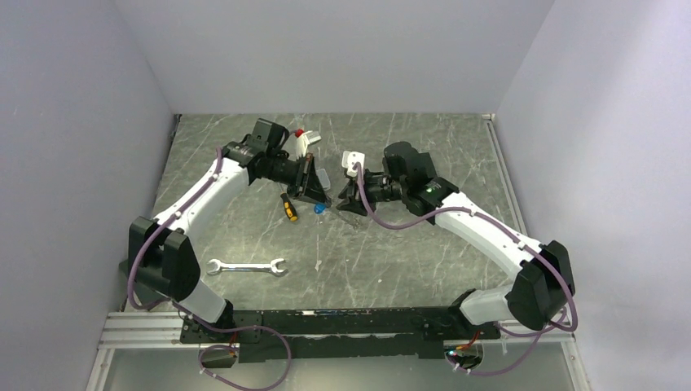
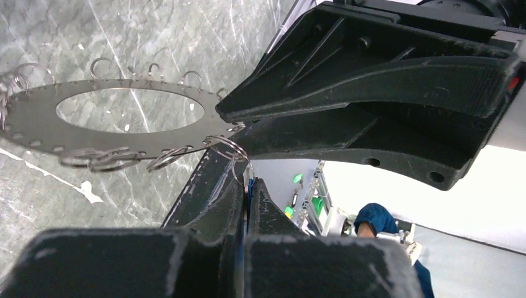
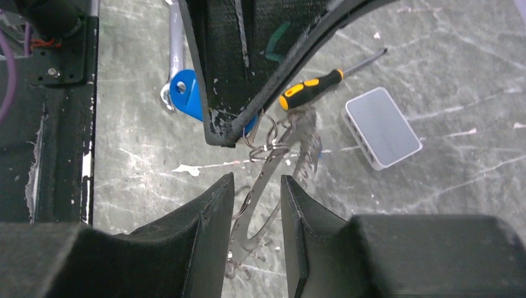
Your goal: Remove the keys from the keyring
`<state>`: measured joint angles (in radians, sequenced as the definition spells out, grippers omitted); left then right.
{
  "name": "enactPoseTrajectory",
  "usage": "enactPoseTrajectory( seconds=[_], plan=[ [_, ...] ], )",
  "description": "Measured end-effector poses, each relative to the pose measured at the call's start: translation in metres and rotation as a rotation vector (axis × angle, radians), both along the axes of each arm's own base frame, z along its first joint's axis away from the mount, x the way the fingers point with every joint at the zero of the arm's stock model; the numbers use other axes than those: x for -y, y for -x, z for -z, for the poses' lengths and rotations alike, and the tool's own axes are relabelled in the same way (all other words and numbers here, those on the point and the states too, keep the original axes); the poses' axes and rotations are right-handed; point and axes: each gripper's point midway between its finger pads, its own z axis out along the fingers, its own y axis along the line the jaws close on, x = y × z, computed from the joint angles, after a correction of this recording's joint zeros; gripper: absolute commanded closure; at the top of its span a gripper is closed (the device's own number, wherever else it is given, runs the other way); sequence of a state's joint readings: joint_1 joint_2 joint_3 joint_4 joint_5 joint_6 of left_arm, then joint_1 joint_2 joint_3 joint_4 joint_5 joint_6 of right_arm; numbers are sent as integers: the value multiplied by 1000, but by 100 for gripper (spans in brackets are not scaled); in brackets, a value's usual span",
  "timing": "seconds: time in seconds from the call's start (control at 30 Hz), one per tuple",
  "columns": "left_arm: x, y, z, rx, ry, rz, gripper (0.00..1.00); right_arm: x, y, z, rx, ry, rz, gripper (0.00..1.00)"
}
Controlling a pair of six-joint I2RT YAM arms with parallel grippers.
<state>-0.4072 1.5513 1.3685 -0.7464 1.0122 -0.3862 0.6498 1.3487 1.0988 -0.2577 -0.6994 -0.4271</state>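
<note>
The keyring [image 2: 37,121] is a flat grey ring fringed with small wire loops, held above the table. My left gripper [image 2: 248,183] is shut on a blue-headed key [image 2: 249,192], which hangs by a small loop from the ring's rim. The key's blue head also shows in the right wrist view [image 3: 186,93]. My right gripper [image 3: 255,180] has its jaws nearly closed, with the keyring [image 3: 260,186] edge-on and tilted between them. Its fingers [image 2: 372,81] are not yet closed on the ring's rim. In the top view the left gripper [image 1: 312,191] and the right gripper [image 1: 349,194] meet at mid-table.
A yellow-and-black screwdriver [image 1: 288,207] lies just left of the grippers. A silver wrench [image 1: 246,266] lies nearer the front left. A small white box [image 3: 383,127] sits on the table behind the grippers. Grey walls enclose the table on three sides.
</note>
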Motion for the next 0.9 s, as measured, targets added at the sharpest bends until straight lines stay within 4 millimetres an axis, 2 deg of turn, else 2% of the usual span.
enactPoseTrajectory(
  seconds=[0.27,0.67,0.9],
  plan=[
    [1,1,21,-78,-13,-17,100,13,-7,36,-21,65,66,62],
    [8,-17,55,-172,-35,-39,100,26,-52,66,-23,93,173,63],
    [5,-32,66,-181,-32,-69,100,34,-54,72,-29,77,173,63]
  ],
)
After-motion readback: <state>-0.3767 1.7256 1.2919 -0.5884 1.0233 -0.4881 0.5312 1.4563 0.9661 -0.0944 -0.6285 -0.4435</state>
